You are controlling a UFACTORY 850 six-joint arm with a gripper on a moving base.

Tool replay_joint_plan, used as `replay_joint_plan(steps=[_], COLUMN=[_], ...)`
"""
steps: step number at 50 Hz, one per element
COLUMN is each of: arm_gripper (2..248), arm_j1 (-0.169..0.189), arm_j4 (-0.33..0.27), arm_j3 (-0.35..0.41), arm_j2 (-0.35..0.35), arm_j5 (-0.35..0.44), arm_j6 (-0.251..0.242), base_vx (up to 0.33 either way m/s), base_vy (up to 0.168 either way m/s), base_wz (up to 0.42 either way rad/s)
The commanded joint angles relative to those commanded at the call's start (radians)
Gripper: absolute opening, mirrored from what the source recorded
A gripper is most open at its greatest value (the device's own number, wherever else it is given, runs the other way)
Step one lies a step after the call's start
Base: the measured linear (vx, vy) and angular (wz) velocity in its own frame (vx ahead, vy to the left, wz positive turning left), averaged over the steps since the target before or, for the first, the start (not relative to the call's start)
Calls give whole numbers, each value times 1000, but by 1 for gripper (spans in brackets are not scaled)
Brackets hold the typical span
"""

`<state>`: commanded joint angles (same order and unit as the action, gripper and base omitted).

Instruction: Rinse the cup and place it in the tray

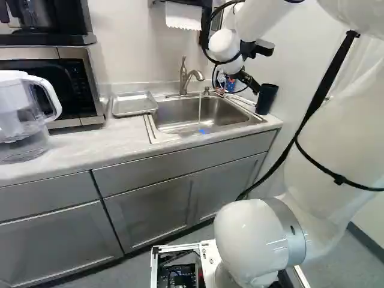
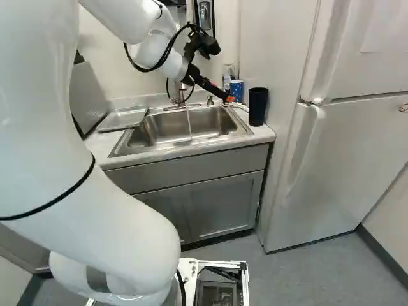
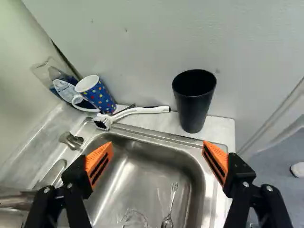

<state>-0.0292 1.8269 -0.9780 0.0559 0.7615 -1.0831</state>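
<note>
My gripper (image 2: 223, 95) hangs over the sink's far right part. In the wrist view the gripper (image 3: 156, 154) has its orange-padded fingers wide apart, nothing between them. A tall black cup (image 3: 194, 99) stands upright on the counter ahead of the fingers, beyond the sink rim. A blue dotted cup (image 3: 97, 94) with a white handle leans in the corner, touching neither finger; the right base view shows the black cup (image 2: 257, 106) right of it. The metal tray (image 1: 133, 104) lies on the counter left of the sink.
Water runs from the faucet (image 1: 191, 78) into the steel sink (image 1: 198, 114). A spoon-like utensil (image 3: 168, 213) lies in the basin. A white brush (image 3: 135, 111) rests along the rim. A water pitcher (image 1: 24, 117) and microwave stand left; a fridge (image 2: 344, 140) stands right.
</note>
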Motion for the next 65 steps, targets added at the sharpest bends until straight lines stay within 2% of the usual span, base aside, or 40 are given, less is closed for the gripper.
replay_joint_plan(steps=[19, 38, 58, 65], arm_gripper=[247, 247, 247, 247], arm_j1=[0, -2, -50, -52], arm_j4=[66, 99, 99, 99], arm_j3=[-1, 0, 5, 4], arm_j2=[-1, 0, 6, 4], arm_j5=[95, 211, 236, 265], arm_j6=[0, 0, 0, 0], base_vx=[0, 0, 0, 0], base_vy=[0, 0, 0, 0], base_wz=[0, 0, 0, 0])
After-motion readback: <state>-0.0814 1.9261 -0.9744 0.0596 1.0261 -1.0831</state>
